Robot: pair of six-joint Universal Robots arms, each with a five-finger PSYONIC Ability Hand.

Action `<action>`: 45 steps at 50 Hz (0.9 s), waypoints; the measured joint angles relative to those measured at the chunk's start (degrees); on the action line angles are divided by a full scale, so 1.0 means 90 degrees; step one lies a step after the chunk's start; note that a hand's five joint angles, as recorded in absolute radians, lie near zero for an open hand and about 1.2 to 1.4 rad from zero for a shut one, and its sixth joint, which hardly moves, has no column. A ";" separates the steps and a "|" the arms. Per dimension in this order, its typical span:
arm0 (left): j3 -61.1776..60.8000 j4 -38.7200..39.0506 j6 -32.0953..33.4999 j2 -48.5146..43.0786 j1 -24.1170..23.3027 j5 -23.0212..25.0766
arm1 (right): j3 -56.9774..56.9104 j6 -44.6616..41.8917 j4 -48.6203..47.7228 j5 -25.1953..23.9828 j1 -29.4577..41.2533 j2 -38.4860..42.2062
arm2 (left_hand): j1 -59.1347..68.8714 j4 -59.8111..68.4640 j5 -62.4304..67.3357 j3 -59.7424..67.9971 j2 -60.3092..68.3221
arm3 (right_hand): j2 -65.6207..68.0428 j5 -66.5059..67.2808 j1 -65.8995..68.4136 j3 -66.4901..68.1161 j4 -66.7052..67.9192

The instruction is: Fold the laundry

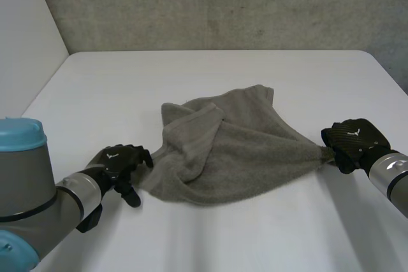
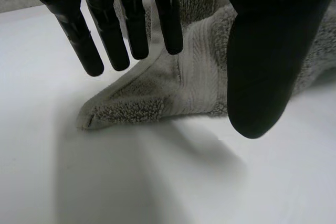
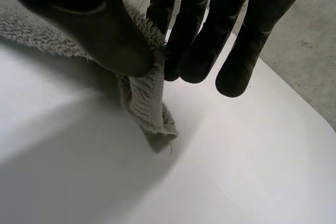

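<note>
On the white table (image 1: 255,74) lies a rumpled grey towel (image 1: 233,154). The right hand (image 1: 354,139) pinches one corner between thumb and fingers. The left hand (image 1: 118,162) hovers with straight, spread fingers just above the opposite corner.

A grey terry towel (image 1: 236,151) lies rumpled at the middle of a white table (image 1: 191,74), with one flap folded across its left half. Its right corner is drawn out to a narrow point. Its left corner rests flat, ribbed band showing.
</note>
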 measured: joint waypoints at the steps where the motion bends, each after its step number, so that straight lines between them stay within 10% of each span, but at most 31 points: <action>1: 0.0006 0.0077 -0.0001 -0.0057 -0.0002 0.0000 | 0.0004 -0.0001 0.0000 0.0000 0.0005 0.0011 | 0.0085 0.0081 0.0082 0.0070 0.0069 | 0.0000 0.0005 0.0001 0.0001 0.0000; 24: 0.0737 0.0741 0.0103 -0.1100 -0.0309 -0.0006 | 0.0028 -0.0002 -0.0002 0.0000 0.0028 0.0060 | 0.0259 0.0256 0.0255 0.0260 0.0260 | 0.0000 0.0001 0.0001 0.0001 0.0007; 45: 0.0812 0.0670 0.0483 -0.0401 -0.0318 -0.0179 | 0.0025 0.0002 -0.0018 -0.0002 0.0021 -0.0001 | 0.4051 0.4441 0.4143 0.4415 0.4427 | 0.0000 0.0001 0.0001 0.0001 0.0007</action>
